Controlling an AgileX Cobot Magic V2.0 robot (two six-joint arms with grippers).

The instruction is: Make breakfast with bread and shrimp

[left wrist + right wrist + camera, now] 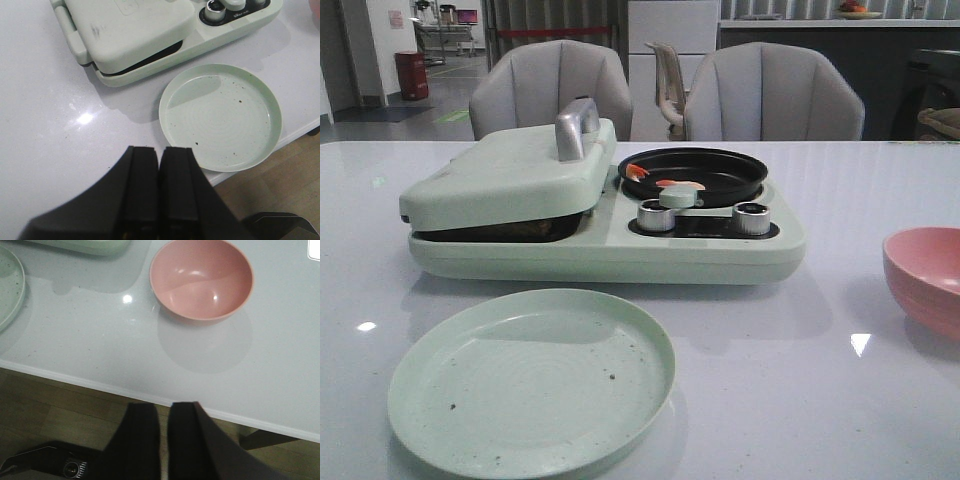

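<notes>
Two small orange-and-pink shrimp (pixel 638 172) (pixel 680 184) lie in the black round pan (pixel 730 168) on the right side of the pale green breakfast maker (pixel 600 250). The maker's hinged lid (pixel 510 170) is down, nearly closed; the bread is hidden, with only a dark gap under the lid. An empty pale green plate (pixel 530 380) sits in front, also in the left wrist view (pixel 220 117). My left gripper (pixel 160 152) is shut and empty above the table's near edge. My right gripper (pixel 165 407) is shut and empty, back over the floor off the table edge.
An empty pink bowl (pixel 927 277) stands at the right, also in the right wrist view (pixel 201 279). Two silver knobs (pixel 656 214) (pixel 751 217) sit on the maker's front. Two grey chairs (pixel 550 90) stand behind the table.
</notes>
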